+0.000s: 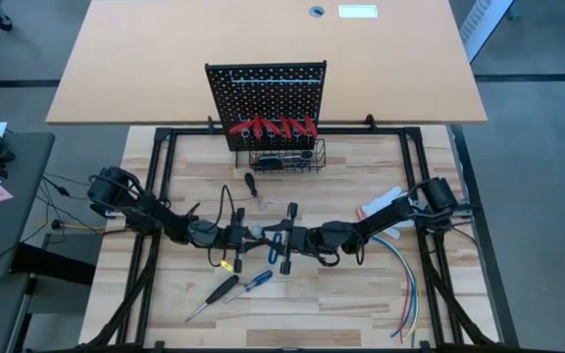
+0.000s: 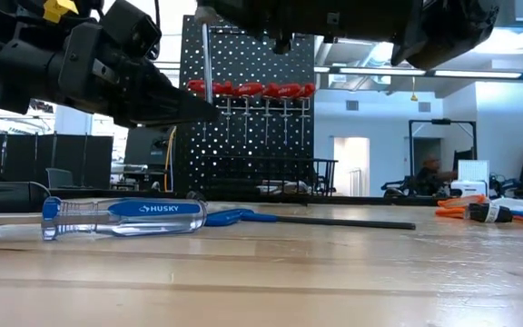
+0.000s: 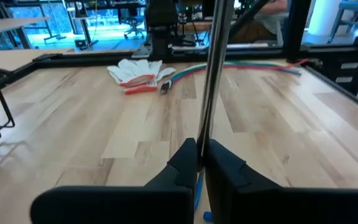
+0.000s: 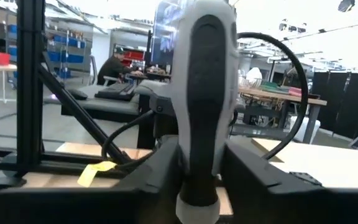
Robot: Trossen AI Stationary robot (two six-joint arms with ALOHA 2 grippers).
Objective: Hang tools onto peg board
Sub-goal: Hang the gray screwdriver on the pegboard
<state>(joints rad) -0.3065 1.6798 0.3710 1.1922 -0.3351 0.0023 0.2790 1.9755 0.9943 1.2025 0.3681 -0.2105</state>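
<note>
A screwdriver with a grey and black handle point(image 4: 205, 74) and a bare metal shaft point(image 3: 211, 74) stands upright in the air over the table's middle, held by both grippers. My left gripper point(image 1: 262, 236) comes from the left and is shut on the shaft. My right gripper point(image 1: 272, 235) comes from the right, higher up, and is shut on the handle. The black peg board point(image 1: 266, 88) stands at the far side with red-handled tools point(image 1: 273, 126) hanging on it and a wire basket point(image 1: 287, 157) at its base. My left gripper pinches the metal shaft point(image 3: 204, 134) between its two fingers. The fingers lie level, coming from the table's left, across the shaft. The shaft point(image 2: 206, 64) rises upright from the fingertips, clear of the table. My right gripper pinches the handle's lower part point(image 4: 199, 168) between its two fingers, level, from the table's right, across the handle. The handle stands upright between the fingers, clear of the table.
A clear and blue screwdriver point(image 2: 125, 216) and a black-handled one point(image 2: 230, 216) lie near the front; in the high view they lie near the front edge point(image 1: 238, 286). Another screwdriver point(image 1: 251, 184) lies before the basket. Coloured wires point(image 1: 405, 284) and a white glove point(image 3: 135, 71) lie at the right.
</note>
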